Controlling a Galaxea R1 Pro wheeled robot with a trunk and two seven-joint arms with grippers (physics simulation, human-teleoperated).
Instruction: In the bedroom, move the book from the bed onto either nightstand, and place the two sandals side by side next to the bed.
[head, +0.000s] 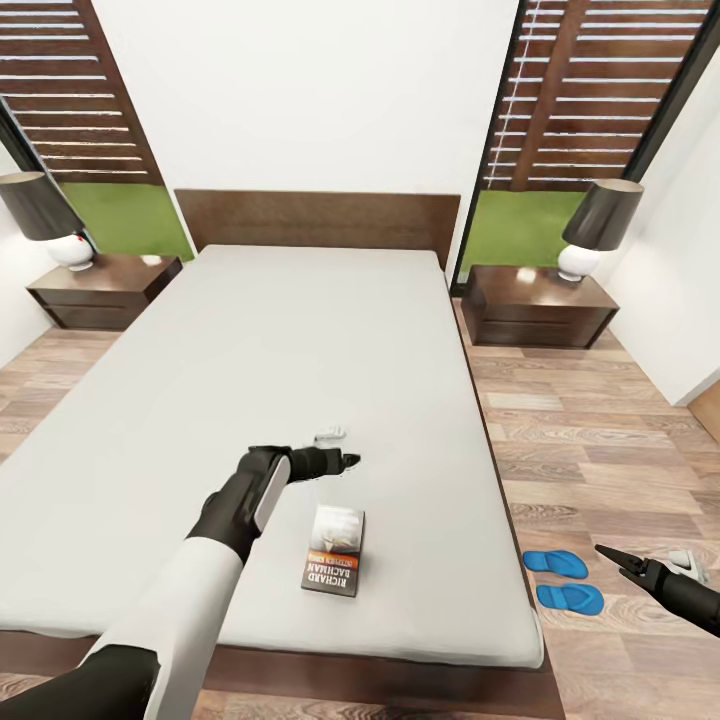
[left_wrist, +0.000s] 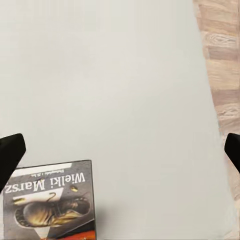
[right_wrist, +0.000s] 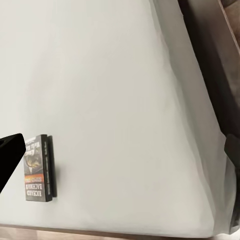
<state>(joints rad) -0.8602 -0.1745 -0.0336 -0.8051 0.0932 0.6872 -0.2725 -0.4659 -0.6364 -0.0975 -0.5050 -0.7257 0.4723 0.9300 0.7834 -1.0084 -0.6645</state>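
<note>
Book (head: 333, 551) lies flat near the bed's (head: 300, 340) foot edge. Left gripper (head: 340, 462), jaws spread wide and empty, hovers just beyond it. Risk: a low, flat grasp may push the thin book along the mattress instead of lifting it.

The left arm (head: 190, 600) wears a white shell over its forearm, black at the elbow end and at the wrist, with a white panel along the wrist's side. Its jaws are slim, black and pointed. The right arm (head: 680, 590) is black with what may be a pale grey fitting, too small to tell.
</note>
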